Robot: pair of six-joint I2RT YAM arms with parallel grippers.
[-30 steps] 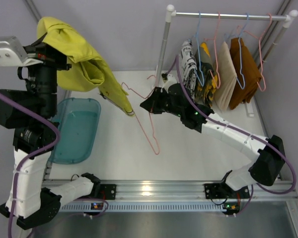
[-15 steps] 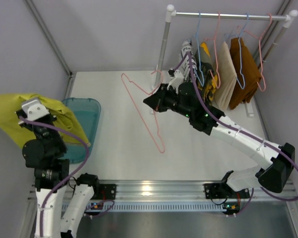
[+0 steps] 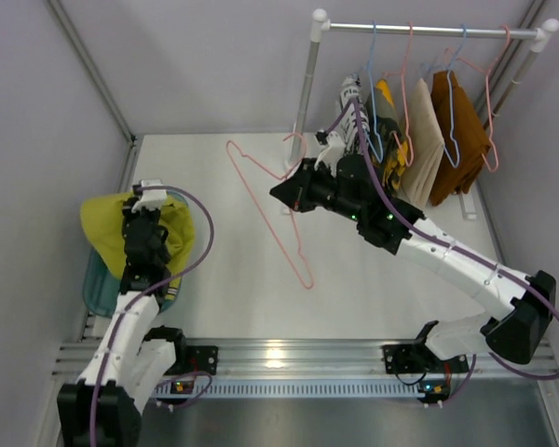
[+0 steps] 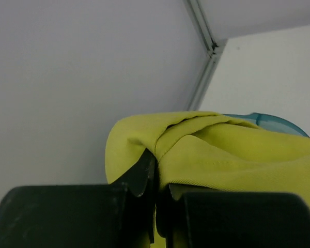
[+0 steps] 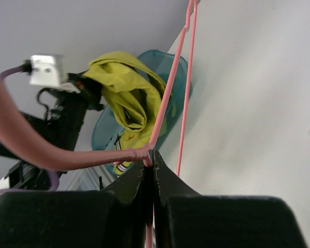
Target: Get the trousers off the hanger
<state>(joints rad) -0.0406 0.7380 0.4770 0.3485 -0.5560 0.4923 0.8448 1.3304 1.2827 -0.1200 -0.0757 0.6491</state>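
Note:
The yellow-green trousers (image 3: 112,223) hang bunched over the teal tub (image 3: 98,289) at the left, off the hanger. My left gripper (image 3: 147,207) is shut on a fold of them (image 4: 217,150). The thin pink hanger (image 3: 270,214) is bare and held above the table. My right gripper (image 3: 281,194) is shut on its wire near the neck (image 5: 168,98). The right wrist view shows the trousers (image 5: 132,101) over the tub (image 5: 170,62), with a striped waistband edge at the tub's near end.
A clothes rail (image 3: 429,30) at the back right carries blue and pink hangers with a mustard-and-black patterned garment (image 3: 384,140), a beige one (image 3: 424,140) and a brown one (image 3: 458,130). Walls close in on the left and the back.
My left arm has swung the trousers from high at the back left down over the teal tub. The hanger, now bare, has stayed in my right gripper and shifted slightly.

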